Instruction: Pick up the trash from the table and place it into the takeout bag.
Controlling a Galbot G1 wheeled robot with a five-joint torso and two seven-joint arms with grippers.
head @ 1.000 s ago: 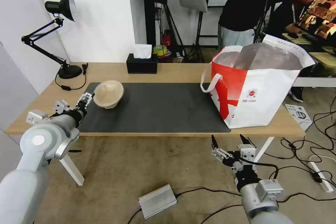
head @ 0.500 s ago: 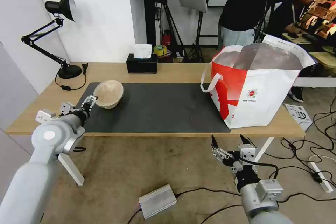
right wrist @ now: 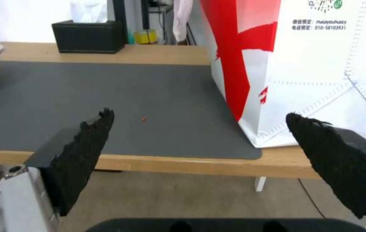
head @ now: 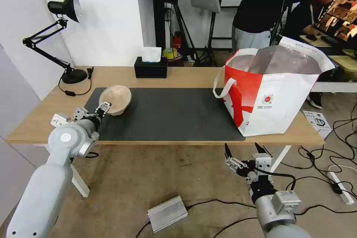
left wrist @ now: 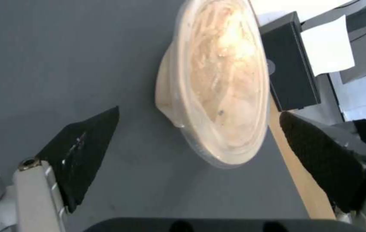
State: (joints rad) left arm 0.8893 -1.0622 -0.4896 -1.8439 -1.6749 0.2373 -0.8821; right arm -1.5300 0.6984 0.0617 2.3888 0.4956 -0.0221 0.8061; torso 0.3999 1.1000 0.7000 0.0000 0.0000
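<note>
Beige paper-pulp bowl (head: 115,99) sits at the left end of the dark grey mat (head: 171,113), upright on its base with the open face up. In the left wrist view the rim and a clear lid over the inside show (left wrist: 221,87). It's the only piece of trash I can see on the worktop (head: 186,76).

Change over the last second: the left arm has swung in from the worktop's left edge toward the bowl. Left gripper (head: 103,107) is now at the bowl's near rim, touching or just shy of it; can't tell which. Fingers are spread apart, one pad (left wrist: 82,151) over the mat, the other (left wrist: 320,158) on the bowl's far side toward the wood edge. The rim sits ahead of the pads, between their lines but not yet between the pads themselves. Bowl itself hasn't shifted.

Read: this is the approach for the grasp, nothing clamped yet. Needs a bit more reach before closing, else the pads catch only the lid edge. The bowl may slide if nudged.

Takeout bag (head: 275,93) stands open at the right end of the worktop, its base partly on the mat, well apart from the bowl. Long carry across.

Right gripper (head: 243,155) is parked below the worktop's front edge near the bag, fingers wide apart, holding nothing.

Black tissue box (head: 150,67) and desk lamp (head: 65,7) sit at the back, out of the way.
</note>
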